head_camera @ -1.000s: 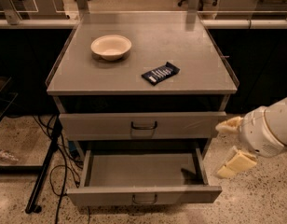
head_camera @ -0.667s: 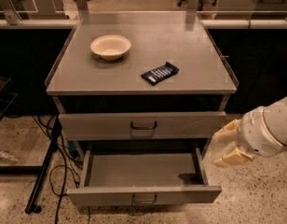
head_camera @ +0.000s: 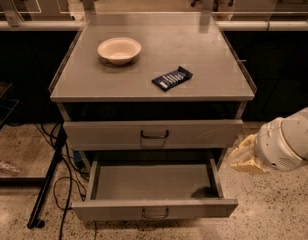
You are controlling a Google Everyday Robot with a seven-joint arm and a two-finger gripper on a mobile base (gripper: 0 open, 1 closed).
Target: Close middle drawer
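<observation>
The middle drawer point(head_camera: 154, 209) stands pulled far out below the top drawer, its grey inside bare, with a small centre handle point(head_camera: 155, 213) on its low front panel. The taller top drawer front point(head_camera: 153, 133) above it is nearly shut. My gripper point(head_camera: 246, 156), cream-coloured on a white wrist, hangs to the right of the cabinet. It is level with the open drawer's right side wall, close to it but apart from it, and holds nothing that I can see. The lowest drawer front is hidden under the open drawer.
On the cabinet top point(head_camera: 209, 79) sit a cream bowl point(head_camera: 119, 49) and a dark snack packet point(head_camera: 172, 78). Black cables and a stand leg point(head_camera: 46, 184) lie on the floor at the left. The floor is speckled terrazzo.
My gripper has shifted only slightly beside the drawer's right side. The middle drawer stays open as far as before.
</observation>
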